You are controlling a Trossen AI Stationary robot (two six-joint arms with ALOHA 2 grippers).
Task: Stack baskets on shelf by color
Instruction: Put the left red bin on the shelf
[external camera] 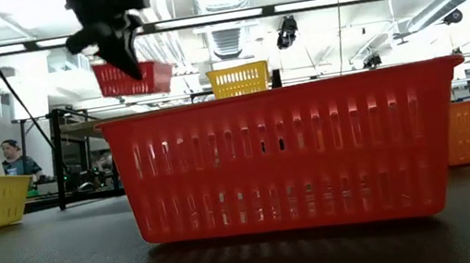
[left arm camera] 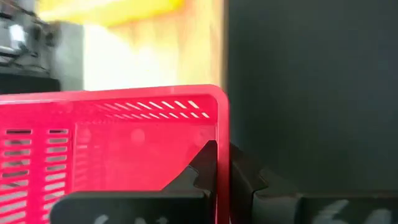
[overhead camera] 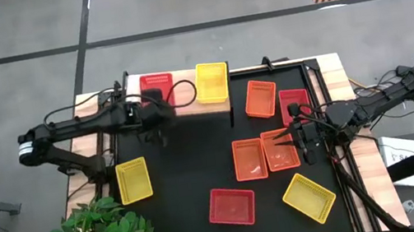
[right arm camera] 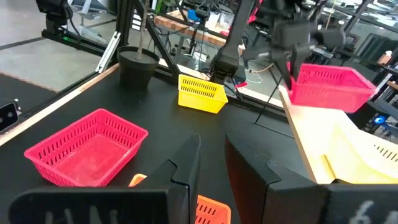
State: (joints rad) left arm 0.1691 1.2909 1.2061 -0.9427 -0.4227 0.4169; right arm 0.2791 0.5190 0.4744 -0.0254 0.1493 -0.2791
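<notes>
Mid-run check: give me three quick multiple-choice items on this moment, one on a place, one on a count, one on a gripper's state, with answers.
1. Where is the yellow basket nearest the left gripper?
A. on the shelf
B. beside the plant
C. in the right gripper

2. How many yellow baskets does the high view show?
A. one
B. three
C. five

3. The left gripper is:
A. open over the mat
B. shut on a red basket
C. shut on an orange basket

Answers:
1. A: it stands on the wooden board.
2. B: one on the shelf, two on the mat.
3. B: its fingers pinch the red wall.
</notes>
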